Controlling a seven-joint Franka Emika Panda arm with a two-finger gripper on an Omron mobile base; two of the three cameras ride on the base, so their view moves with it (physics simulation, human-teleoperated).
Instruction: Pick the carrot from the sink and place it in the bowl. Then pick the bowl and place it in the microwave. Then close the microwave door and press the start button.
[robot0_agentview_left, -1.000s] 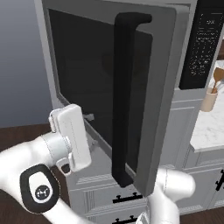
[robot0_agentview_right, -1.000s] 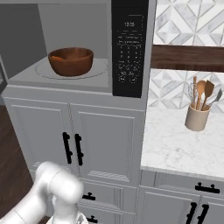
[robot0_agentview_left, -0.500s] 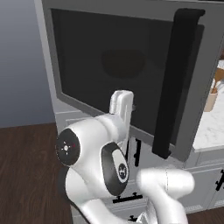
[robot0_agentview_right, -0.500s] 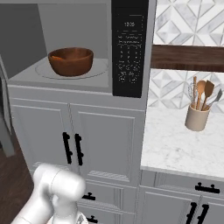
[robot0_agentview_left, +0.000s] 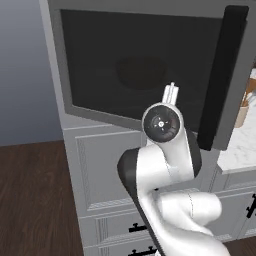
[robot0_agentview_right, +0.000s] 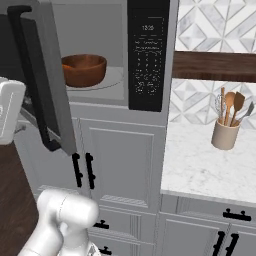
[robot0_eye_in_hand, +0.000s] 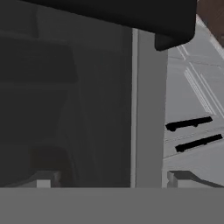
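One round, deep, reddish-brown wooden bowl (robot0_agentview_right: 83, 70) with a glossy inside sits on the round turntable within the big grey built-in microwave (robot0_agentview_right: 115, 55), left of its black control panel (robot0_agentview_right: 148, 55) with small white markings. I cannot tell whether the carrot lies in the bowl; the rim hides the inside. Part of the bowl is covered by the wide grey-framed microwave door (robot0_agentview_left: 135, 75), which stands partly swung, its dark tinted window facing my left camera and its black vertical handle bar (robot0_agentview_right: 37, 80) crossing in front of the cavity. Through the tinted glass I make out only a dim round shape. My gripper (robot0_eye_in_hand: 111, 179) is spread wide and holds nothing; its two finger tips (robot0_eye_in_hand: 43, 180) rise close against the door's window and grey frame edge. On the white marble counter (robot0_agentview_right: 200, 165) to the right stands a beige cylindrical holder (robot0_agentview_right: 224, 134) with wooden spoons and utensils in it.
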